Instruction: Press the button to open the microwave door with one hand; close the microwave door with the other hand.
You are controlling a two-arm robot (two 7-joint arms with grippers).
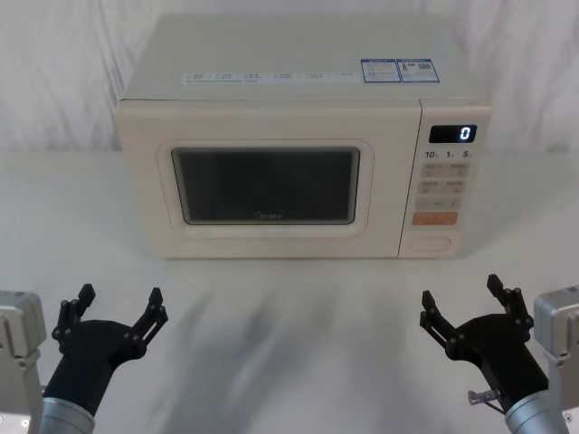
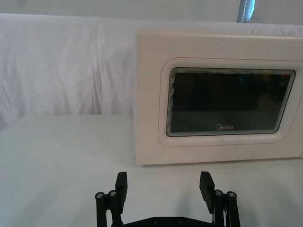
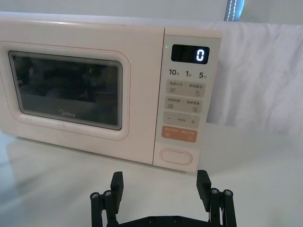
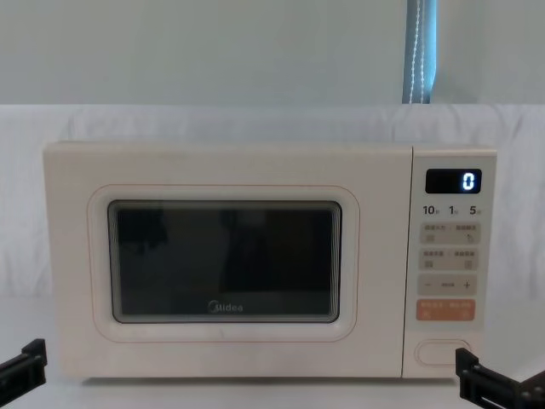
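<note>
— White bench clear?

— Yes. Going left to right: my left tool is released; the microwave door is shut, rigid, probably light on its hinge. The button, below the orange key, wants a firm fingertip push; my right tool is released, nearest.

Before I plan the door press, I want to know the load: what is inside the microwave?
The microwave door is shut. Through its dark glass window come only reflections; no dish or food can be made out, and the cavity's contents cannot be told.
</note>
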